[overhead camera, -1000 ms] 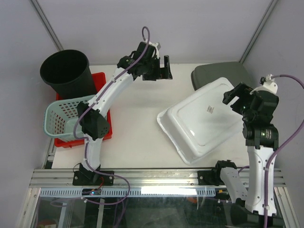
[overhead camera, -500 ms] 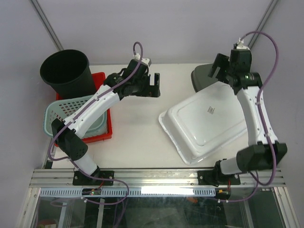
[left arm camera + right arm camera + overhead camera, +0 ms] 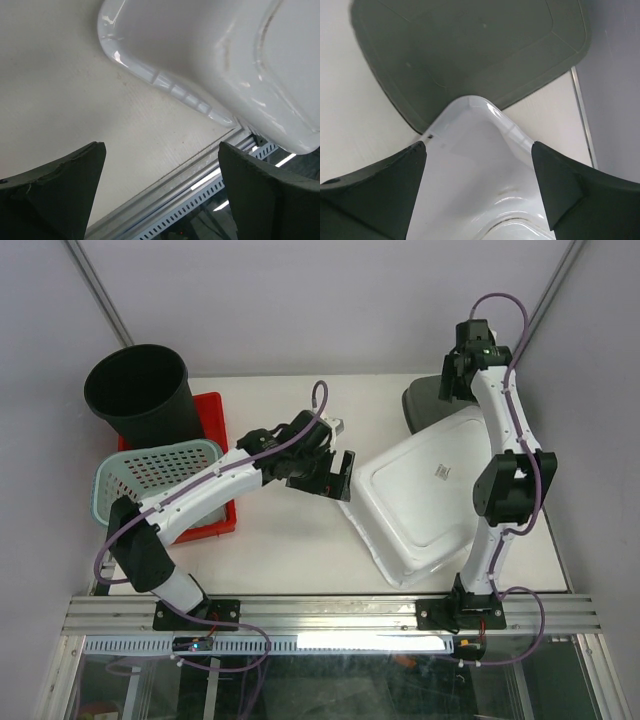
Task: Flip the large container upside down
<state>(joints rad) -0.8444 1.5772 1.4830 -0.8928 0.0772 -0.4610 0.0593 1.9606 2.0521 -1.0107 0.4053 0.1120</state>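
Observation:
The large container [image 3: 425,500] is a white plastic bin lying bottom-up on the table, right of the middle, with a small label on its base. Its far corner rests on a grey lid [image 3: 425,400]. My left gripper [image 3: 338,476] is open and empty, right beside the bin's left edge. In the left wrist view the bin's rim [image 3: 175,90] lies ahead of the open left gripper [image 3: 161,150]. My right gripper [image 3: 452,380] is open above the far corner. In the right wrist view that corner [image 3: 475,150] shows between the spread fingers of the right gripper [image 3: 479,147], with the grey lid [image 3: 470,50] beyond.
A black bucket [image 3: 140,390] stands at the far left. A teal mesh basket [image 3: 150,485] sits on a red tray [image 3: 212,418] beside it. An aluminium rail [image 3: 330,612] runs along the table's near edge, close to the bin's near corner.
My left gripper came from the far middle of the table down to the bin's left edge. My right arm swung from the right out over the bin's far corner.

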